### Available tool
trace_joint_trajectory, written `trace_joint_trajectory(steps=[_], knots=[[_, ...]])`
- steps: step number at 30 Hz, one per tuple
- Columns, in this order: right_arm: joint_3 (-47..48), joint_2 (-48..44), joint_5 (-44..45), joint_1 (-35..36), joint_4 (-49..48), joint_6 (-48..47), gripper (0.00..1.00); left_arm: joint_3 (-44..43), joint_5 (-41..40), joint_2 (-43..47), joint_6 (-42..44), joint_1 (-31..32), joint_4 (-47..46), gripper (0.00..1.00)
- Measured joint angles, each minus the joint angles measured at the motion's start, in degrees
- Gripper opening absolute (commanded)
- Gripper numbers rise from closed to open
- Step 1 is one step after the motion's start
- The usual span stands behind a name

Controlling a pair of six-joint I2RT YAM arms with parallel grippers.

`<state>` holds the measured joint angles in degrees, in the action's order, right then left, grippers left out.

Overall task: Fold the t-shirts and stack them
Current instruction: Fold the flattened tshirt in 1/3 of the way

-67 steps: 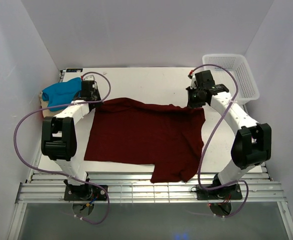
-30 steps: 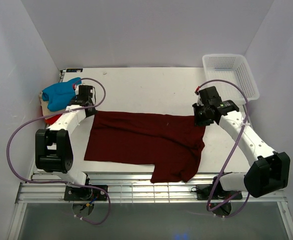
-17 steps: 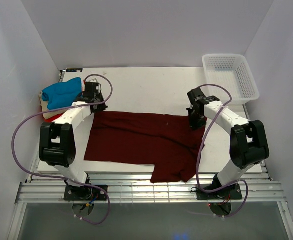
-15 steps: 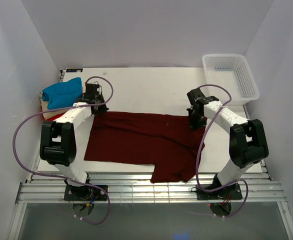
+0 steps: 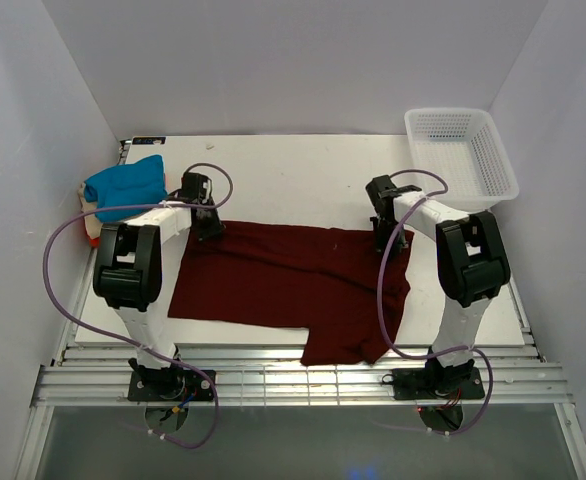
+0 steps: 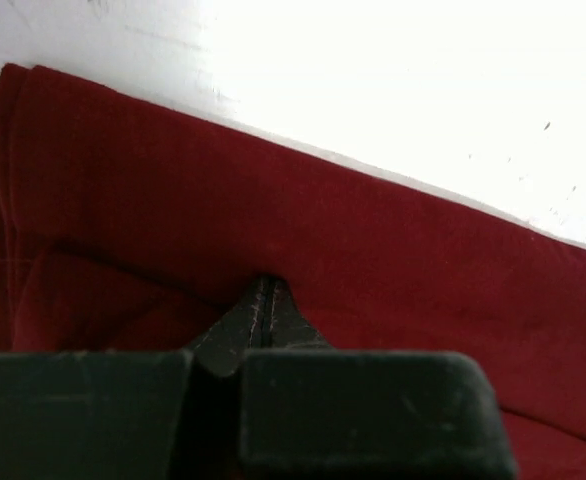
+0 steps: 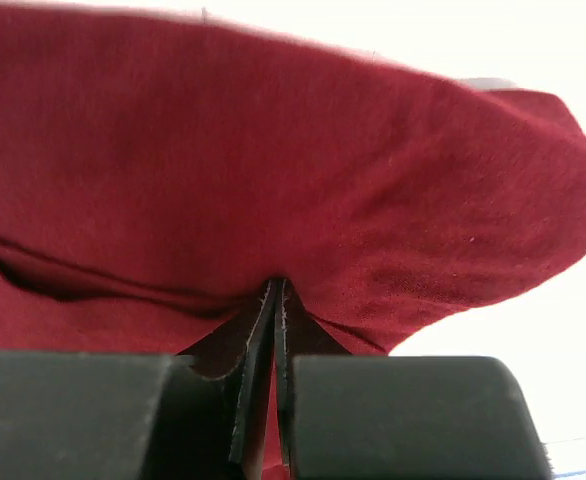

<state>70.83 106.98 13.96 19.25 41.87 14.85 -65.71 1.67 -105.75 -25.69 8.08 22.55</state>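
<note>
Folding is midway, we judge: our left gripper and right gripper each pinch the far edge of the maroon shirt spread between them, with the folded blue shirt piled at far left.

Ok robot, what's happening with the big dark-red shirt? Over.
Left pincer shut on maroon t-shirt, far edge. Right pincer shut on it too. Shirt spread on table. Nothing blocking, over.
</note>
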Motion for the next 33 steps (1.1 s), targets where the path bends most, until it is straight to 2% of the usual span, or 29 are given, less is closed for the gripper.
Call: trace_joint_trajectory(steps=[22,23,24,27,30,31,32,33], knots=[[30.1,19.8,-2.8,-7.7,4.0,-6.1,0.08,-13.3,-2.7,-9.9,0.0,0.4,1.0,0.0],[30.9,20.2,-3.1,-7.7,3.8,-6.5,0.12,-13.3,-2.8,-9.9,0.0,0.4,1.0,0.0],[31.4,20.4,-3.5,-7.8,3.4,-6.8,0.21,-13.3,-2.8,-9.8,0.0,0.4,1.0,0.0],[31.8,20.5,-5.2,-8.0,1.9,-8.2,0.34,-13.0,-2.8,-9.5,0.7,0.5,0.4,0.0],[31.3,19.0,-6.7,-8.0,0.6,-9.3,0.36,-12.6,-3.6,-8.7,2.0,1.0,-0.3,0.04],[30.7,17.7,-7.1,-8.0,0.0,-9.5,0.36,-12.7,-3.9,-8.4,2.4,1.2,-0.5,0.09],[30.0,16.1,-7.3,-8.0,-0.3,-9.7,0.38,-12.8,-4.1,-8.1,2.7,1.3,-0.6,0.12],[29.2,14.1,-7.7,-8.0,-0.5,-9.8,0.45,-13.1,-4.3,-7.6,3.1,1.5,-0.5,0.15]])
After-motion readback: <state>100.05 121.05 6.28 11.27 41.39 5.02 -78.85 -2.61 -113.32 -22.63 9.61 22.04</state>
